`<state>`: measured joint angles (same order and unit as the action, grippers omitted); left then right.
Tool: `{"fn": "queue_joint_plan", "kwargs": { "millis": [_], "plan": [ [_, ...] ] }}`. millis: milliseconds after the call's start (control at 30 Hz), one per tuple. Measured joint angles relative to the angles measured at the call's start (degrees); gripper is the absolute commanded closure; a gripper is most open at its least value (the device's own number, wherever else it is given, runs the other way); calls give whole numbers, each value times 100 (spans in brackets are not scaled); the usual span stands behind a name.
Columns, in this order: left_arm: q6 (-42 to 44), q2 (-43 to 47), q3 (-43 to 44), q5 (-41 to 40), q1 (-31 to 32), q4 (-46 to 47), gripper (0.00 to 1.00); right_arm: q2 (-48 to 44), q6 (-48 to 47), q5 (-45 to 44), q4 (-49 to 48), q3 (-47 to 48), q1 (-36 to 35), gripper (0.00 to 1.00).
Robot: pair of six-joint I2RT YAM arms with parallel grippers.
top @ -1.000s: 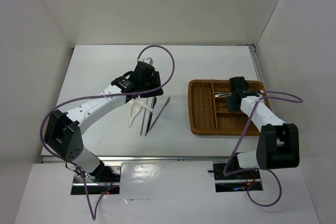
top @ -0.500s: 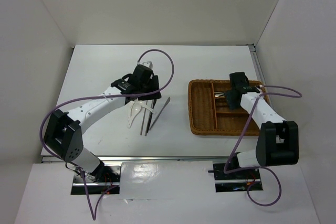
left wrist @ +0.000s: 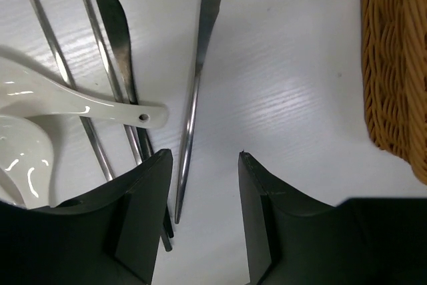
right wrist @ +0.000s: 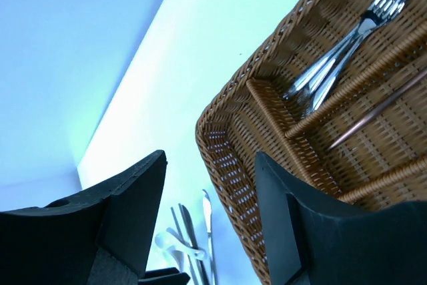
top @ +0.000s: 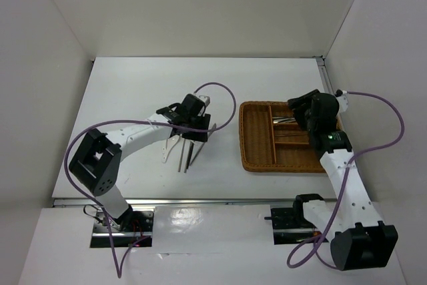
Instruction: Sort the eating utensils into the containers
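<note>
My left gripper point(left wrist: 205, 158) is open and low over the loose utensils point(top: 182, 153) on the white table. A silver knife point(left wrist: 199, 65) runs up from just inside its left finger point(left wrist: 143, 211), untouched by either finger. To the left lie a darker knife point(left wrist: 115, 28), two thin metal chopsticks point(left wrist: 50, 38) and two white spoons point(left wrist: 87, 103). My right gripper point(right wrist: 210, 158) hangs open and empty above the wicker tray point(right wrist: 230, 165). Silver forks point(right wrist: 347, 41) fill one compartment, and a reddish-brown stick point(right wrist: 373, 115) lies in the one beside it.
The tray's woven wall point(left wrist: 393, 65) stands to the right of my left gripper. White walls enclose the table on three sides. The left arm's purple cable point(top: 223, 95) loops above the utensil pile.
My right gripper has opened and risen off the tray, with the arm swung up and back. My left gripper has shifted slightly back toward my base, lower over the knives, its jaws a little narrower.
</note>
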<state>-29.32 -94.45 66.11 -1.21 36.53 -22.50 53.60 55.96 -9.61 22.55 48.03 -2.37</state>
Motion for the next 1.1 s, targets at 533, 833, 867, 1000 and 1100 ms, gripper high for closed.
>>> {"fn": "queue_joint_plan", "kwargs": {
  "millis": [533, 833, 867, 1000, 1100],
  "plan": [
    [210, -382, -127, -125, 304, -173, 48, 494, -487, 201, 15, -61, 0, 35],
    [203, -614, -153, -146, 365, -188, 51, 494, -507, 199, 15, -61, 0, 35],
    [201, -660, -153, -144, 367, -190, 51, 494, -520, 199, 15, -61, 0, 35],
    [168, -846, -153, -170, 385, -190, 54, 507, -601, 190, 17, -59, 0, 35],
    [68, -890, -149, -229, 409, -162, 55, 518, -638, 190, 17, -59, 0, 35]
  ]
}}
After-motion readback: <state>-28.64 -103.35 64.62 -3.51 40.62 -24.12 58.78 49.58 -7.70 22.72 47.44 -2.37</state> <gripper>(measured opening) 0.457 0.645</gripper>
